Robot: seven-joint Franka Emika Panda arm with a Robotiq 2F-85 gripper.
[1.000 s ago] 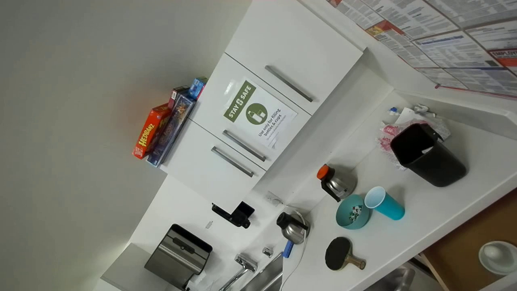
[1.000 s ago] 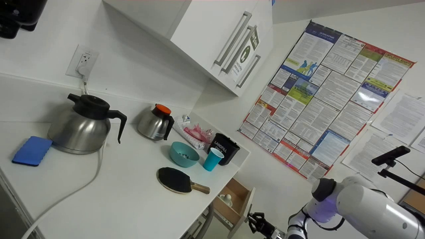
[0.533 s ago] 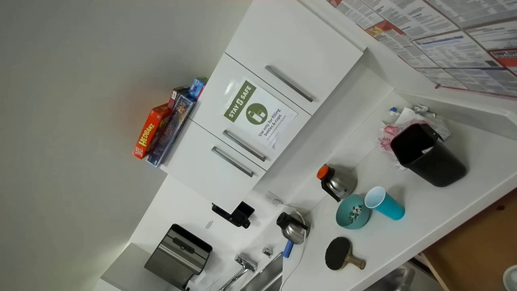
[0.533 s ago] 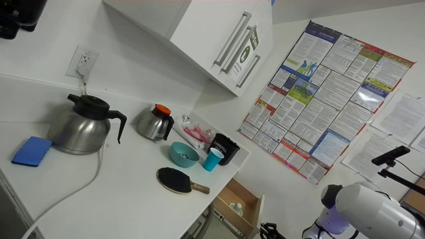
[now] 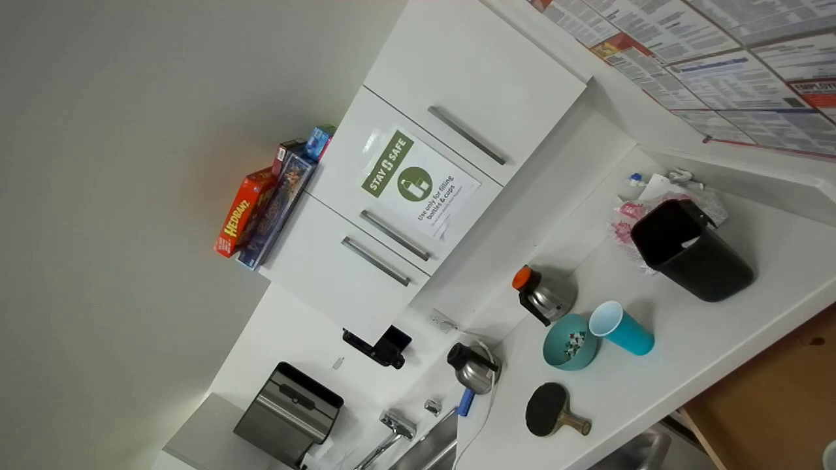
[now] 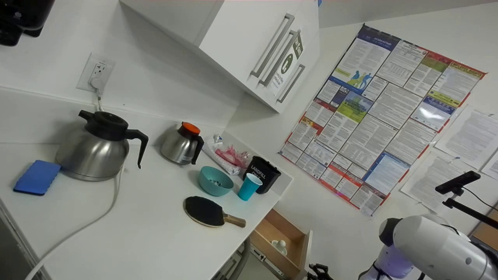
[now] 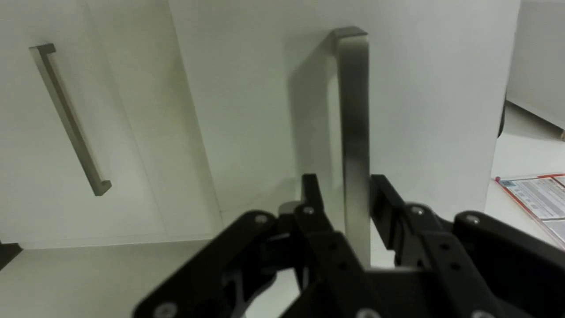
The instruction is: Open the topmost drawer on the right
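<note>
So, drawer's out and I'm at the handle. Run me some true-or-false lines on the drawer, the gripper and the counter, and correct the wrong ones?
1. The drawer is open. True.
2. The gripper is shut tight. False: its fingers stand apart, with the handle between them.
3. The blue cup is tipped over. False: it stands upright.
4. Something white lies inside the drawer. True.
5. The paddle lies on the counter. True.
6. The bowl is empty. False: small bits lie in it.
</note>
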